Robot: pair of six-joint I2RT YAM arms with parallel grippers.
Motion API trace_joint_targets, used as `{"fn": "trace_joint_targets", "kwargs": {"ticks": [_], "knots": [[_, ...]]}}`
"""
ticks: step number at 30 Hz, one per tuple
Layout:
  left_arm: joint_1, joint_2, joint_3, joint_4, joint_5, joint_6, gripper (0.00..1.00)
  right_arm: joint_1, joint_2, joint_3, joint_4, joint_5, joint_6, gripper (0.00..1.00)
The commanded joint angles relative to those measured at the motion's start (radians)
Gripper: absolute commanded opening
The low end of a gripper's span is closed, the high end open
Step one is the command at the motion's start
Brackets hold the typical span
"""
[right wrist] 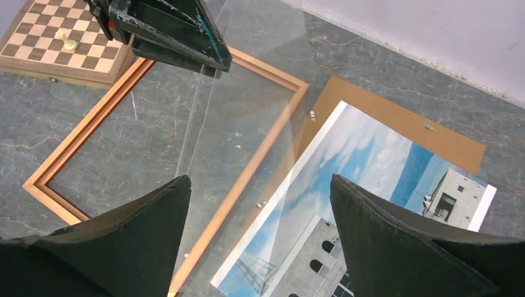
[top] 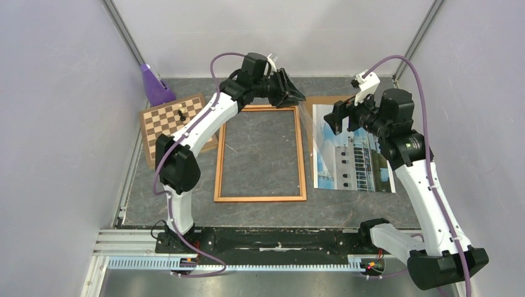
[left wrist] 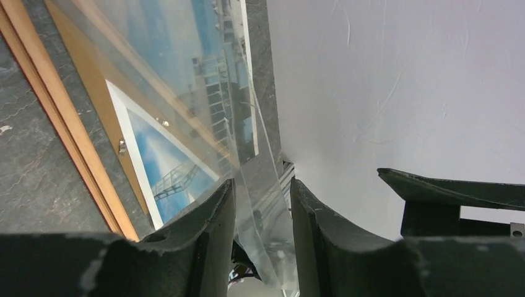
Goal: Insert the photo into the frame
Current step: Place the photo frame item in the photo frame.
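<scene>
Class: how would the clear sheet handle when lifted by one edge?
The clear sheet probably flexes: it looks very thin between the jaws of the left gripper. Likely slippery, being glossy and reflective. Probably light, since it looks so thin.

Left arm [top: 204, 124]: extended forward, elbow bent, wrist turned rightward. My left claw [left wrist: 263, 185]: fingers partly open around a clear pane [left wrist: 260, 238] running between them. Right arm [top: 427, 179]: raised, forearm angled leftward. My right claw [right wrist: 260, 179]: fingers wide apart, pointing sideways.

Orange-brown frame [top: 260, 198], checkered chessboard [top: 162, 121]
</scene>
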Motion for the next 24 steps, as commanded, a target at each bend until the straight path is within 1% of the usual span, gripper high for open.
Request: {"fn": "trace_joint_targets", "kwargs": {"ticks": [1, 6, 12, 18, 24], "knots": [[0.019, -0.063, -0.037, 0.001, 0.011, 0.007, 0.47, -0.013, -0.020, 0.027, 0.019, -0.006, -0.001, 0.87], [0.040, -0.106, -0.104, 0.010, 0.038, 0.036, 0.54, -0.014, -0.012, -0.023, 0.041, -0.031, -0.009, 0.87], [0.053, -0.147, -0.196, 0.013, 0.094, 0.096, 0.55, -0.014, 0.007, -0.118, 0.099, -0.085, -0.012, 0.87], [0.076, -0.209, -0.297, 0.014, 0.116, 0.158, 0.56, -0.015, 0.018, -0.135, 0.105, -0.095, -0.021, 0.87], [0.112, -0.280, -0.438, 0.036, 0.115, 0.220, 0.56, -0.015, -0.002, -0.172, 0.119, -0.077, -0.031, 0.87]]}}
